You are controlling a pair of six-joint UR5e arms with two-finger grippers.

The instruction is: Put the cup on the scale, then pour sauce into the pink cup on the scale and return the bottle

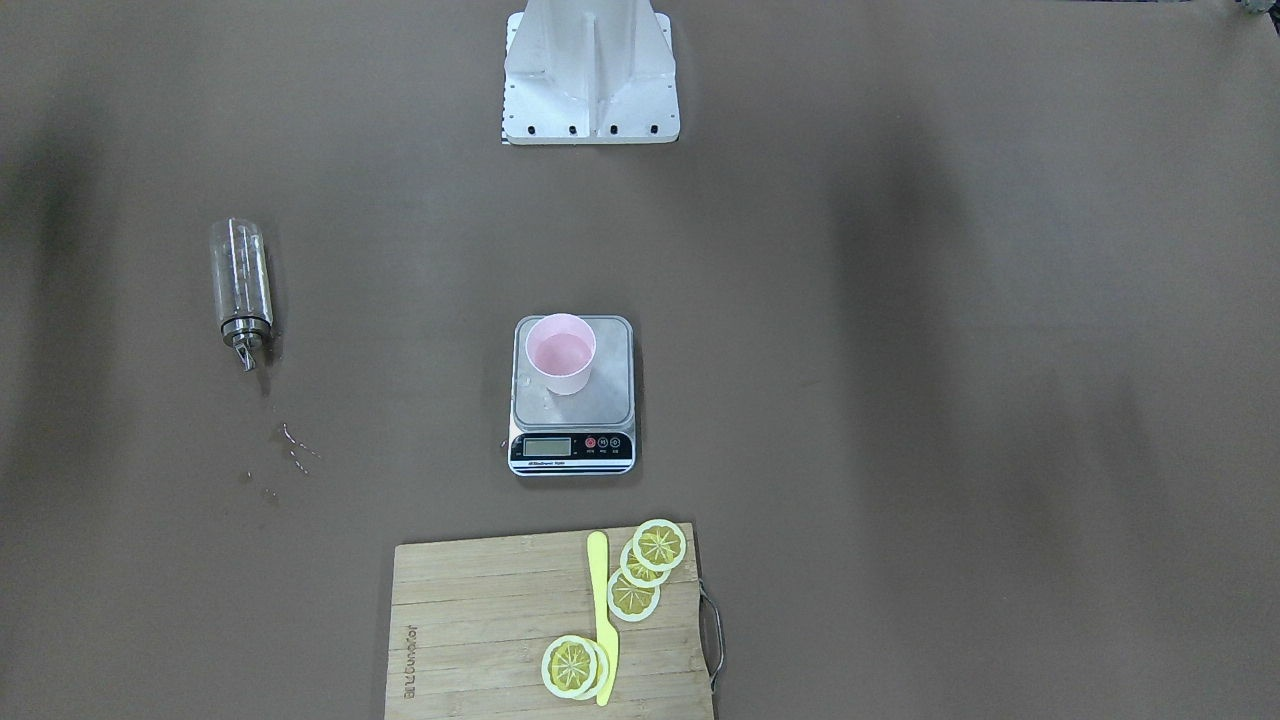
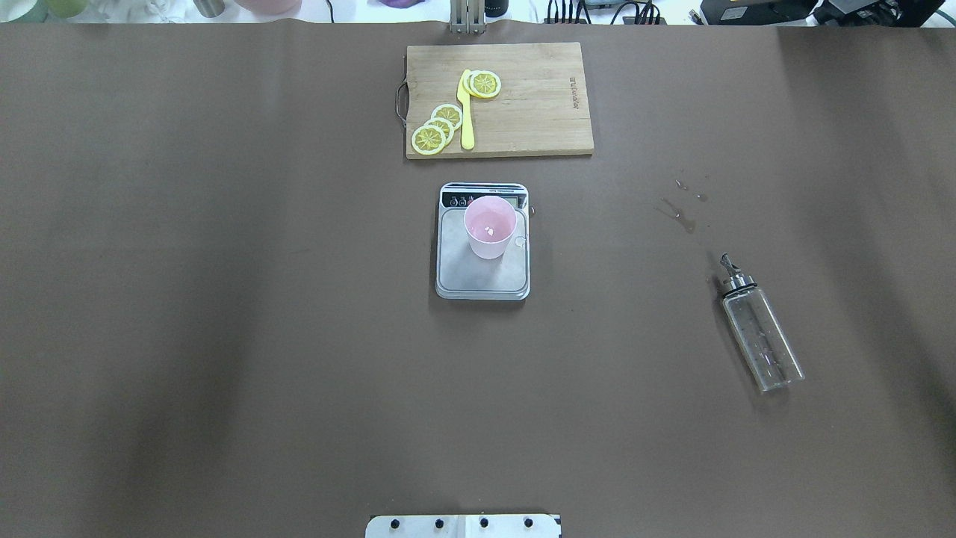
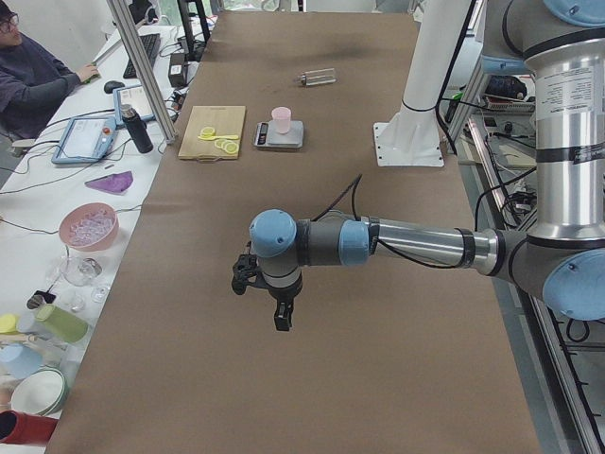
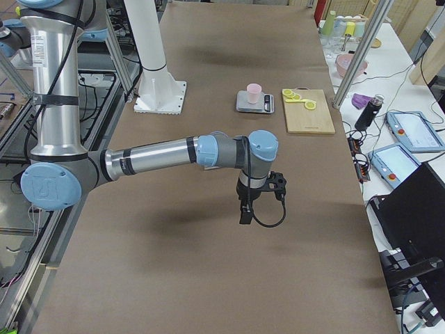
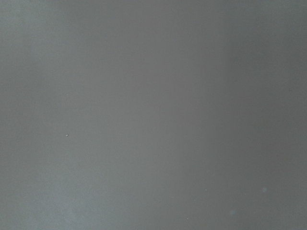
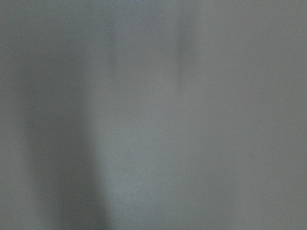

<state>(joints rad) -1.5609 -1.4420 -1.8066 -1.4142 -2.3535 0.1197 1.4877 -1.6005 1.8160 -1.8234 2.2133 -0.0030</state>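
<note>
The pale pink cup [image 1: 562, 352] [image 2: 490, 226] stands upright on the far part of the steel scale [image 1: 600, 400] [image 2: 478, 278] at mid-table. The clear glass bottle [image 1: 240, 285] [image 2: 758, 332] lies on its side on the table, far on the robot's right, with its metal spout pointing away from the robot. My left gripper [image 3: 274, 307] shows only in the exterior left view and my right gripper [image 4: 247, 209] only in the exterior right view. Both hang over bare table far from the scale, and I cannot tell if they are open or shut. The wrist views show only blurred table.
A wooden cutting board [image 1: 480, 620] [image 2: 538, 112] with lemon slices [image 2: 438, 127] and a yellow knife [image 2: 467, 112] lies beyond the scale. Small drops of liquid [image 2: 680, 213] lie on the table past the bottle's spout. The robot's base [image 1: 590, 80] stands at the near edge.
</note>
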